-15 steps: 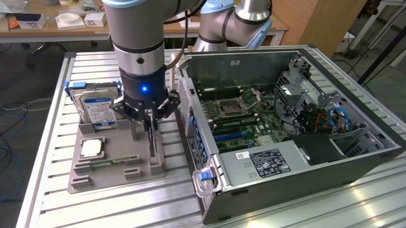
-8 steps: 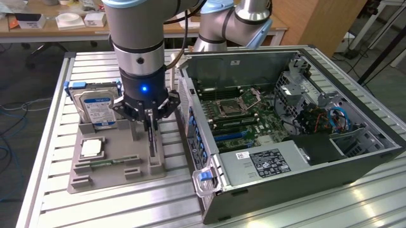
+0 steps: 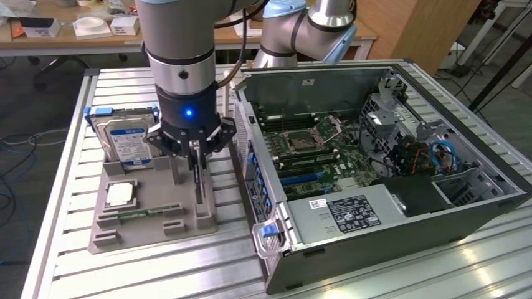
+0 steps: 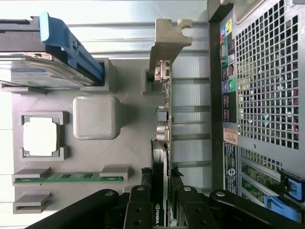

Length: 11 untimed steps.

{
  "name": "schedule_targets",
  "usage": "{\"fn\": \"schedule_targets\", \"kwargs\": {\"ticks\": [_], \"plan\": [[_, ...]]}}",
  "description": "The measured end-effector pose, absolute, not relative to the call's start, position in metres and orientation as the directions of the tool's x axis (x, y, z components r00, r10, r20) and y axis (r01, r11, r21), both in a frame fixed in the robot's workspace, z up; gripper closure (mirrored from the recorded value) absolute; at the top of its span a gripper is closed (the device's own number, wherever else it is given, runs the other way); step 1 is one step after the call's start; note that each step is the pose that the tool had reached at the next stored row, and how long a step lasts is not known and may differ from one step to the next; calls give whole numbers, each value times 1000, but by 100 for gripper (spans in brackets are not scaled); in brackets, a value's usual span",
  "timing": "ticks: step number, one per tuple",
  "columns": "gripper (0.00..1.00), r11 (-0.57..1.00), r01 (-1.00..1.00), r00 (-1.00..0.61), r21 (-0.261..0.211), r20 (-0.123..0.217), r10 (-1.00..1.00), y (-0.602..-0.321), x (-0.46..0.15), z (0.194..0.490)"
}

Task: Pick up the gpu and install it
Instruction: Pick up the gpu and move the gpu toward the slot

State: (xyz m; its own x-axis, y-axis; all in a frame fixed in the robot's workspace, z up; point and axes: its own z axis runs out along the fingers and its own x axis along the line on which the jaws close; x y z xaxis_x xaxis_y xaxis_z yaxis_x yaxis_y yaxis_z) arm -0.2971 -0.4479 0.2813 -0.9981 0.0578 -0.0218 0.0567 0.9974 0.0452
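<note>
Gripper (image 4: 160, 212) pinches the upright gpu (image 4: 162, 112) on the gray tray (image 4: 128, 143) atop the slatted metal table (image 3: 65, 187).

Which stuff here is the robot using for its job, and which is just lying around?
For the job: gpu, gripper right at it, open computer case.
Just lying about: hard drive, processor chip, memory stick, all in the gray holder.

Hard drive (image 3: 124, 142), processor (image 3: 121, 194) (square), memory stick (image 3: 141, 213) on tray (image 3: 124, 240).
</note>
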Motion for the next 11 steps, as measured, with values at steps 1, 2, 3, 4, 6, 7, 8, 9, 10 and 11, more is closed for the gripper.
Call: {"fn": "schedule_targets", "kwargs": {"ticks": [1,2,3,4,6,7,8,9,10,11], "plan": [[74,997,57,-998,45,-22,58,-448,-297,283],[74,997,57,-998,45,-22,58,-448,-297,285],[74,997,57,-998,45,-21,58,-448,-297,287],[74,997,57,-998,45,-22,58,-448,-297,289],[74,997,57,-998,45,-21,58,-448,-297,292],[74,997,57,-998,45,-21,58,-448,-297,294],[74,997,57,-998,45,-22,58,-448,-297,295],[74,997,57,-998,45,-22,58,-448,-297,296],[74,997,57,-998,45,-22,58,-448,-297,296],[74,997,57,-998,45,-22,58,-448,-297,296]]}}
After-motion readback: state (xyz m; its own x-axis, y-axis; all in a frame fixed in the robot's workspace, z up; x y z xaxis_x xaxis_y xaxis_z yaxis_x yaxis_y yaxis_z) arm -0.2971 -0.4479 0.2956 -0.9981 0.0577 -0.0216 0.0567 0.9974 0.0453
